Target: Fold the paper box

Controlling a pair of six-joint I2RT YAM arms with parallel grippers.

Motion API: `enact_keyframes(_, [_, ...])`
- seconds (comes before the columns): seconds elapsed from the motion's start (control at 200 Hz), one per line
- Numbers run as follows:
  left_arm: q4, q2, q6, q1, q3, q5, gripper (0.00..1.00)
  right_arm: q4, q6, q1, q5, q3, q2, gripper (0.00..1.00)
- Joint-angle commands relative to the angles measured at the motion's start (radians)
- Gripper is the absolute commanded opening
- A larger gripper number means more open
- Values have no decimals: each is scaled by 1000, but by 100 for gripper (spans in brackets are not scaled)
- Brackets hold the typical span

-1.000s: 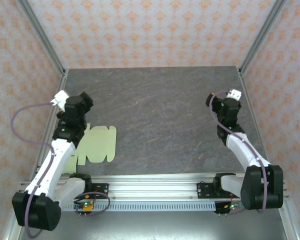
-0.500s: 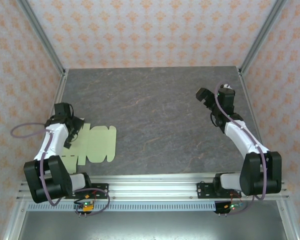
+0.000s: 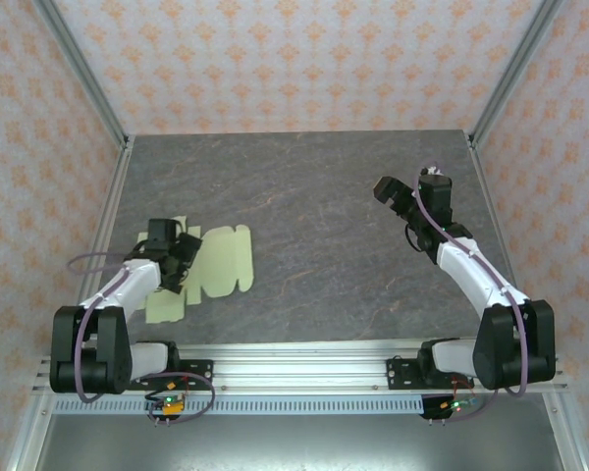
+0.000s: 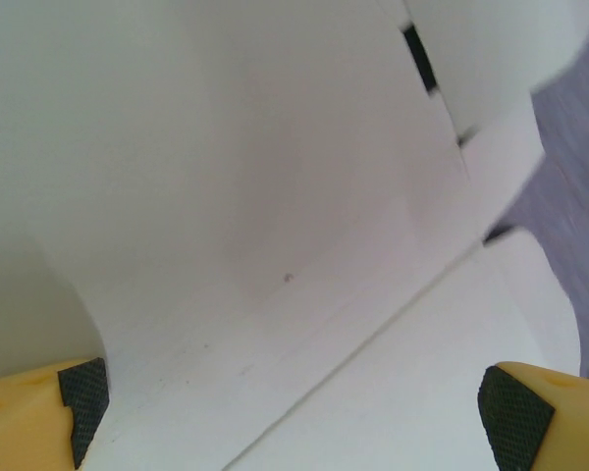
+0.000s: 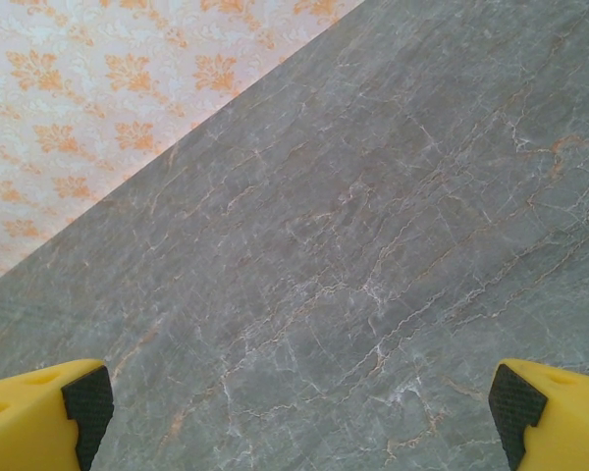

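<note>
The paper box [image 3: 219, 267] lies as an unfolded sheet on the table [image 3: 334, 255]. The left gripper [image 3: 180, 257] sits over the box's left edge, fingers spread wide and pinching nothing. The right gripper [image 3: 386, 190], also spread and empty, hovers well apart to the box's right. With nothing bracing it, the thin sheet could slide under a one-sided push or crease off its score lines.

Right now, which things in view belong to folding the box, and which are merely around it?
Job in hand:
- paper box, a flat unfolded sheet
- left gripper, open over it
- right gripper, open, away from it

Merely around:
- table
- patterned wall
- metal frame
</note>
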Motion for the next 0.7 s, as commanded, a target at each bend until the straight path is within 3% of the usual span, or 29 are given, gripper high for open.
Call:
enact_keyframes(0.0, [103,50,-117,-143,22,-13,100,20,61,2,21,-24,-17,99])
enact_keyframes(0.15, [170,180,-172,-357,115,-20,100,-65,126,2,55,-1,13,99])
enact_keyframes(0.29, [253,322,-187,-477,225,57,100,-80,80,2,-185,48,127,97])
enact_keyframes(0.42, [298,385,-212,-497,248,87,100,-89,56,14,-432,98,276,89])
enact_keyframes(0.696, [326,423,-216,-499,226,124,100,-238,-101,68,-622,286,564,85])
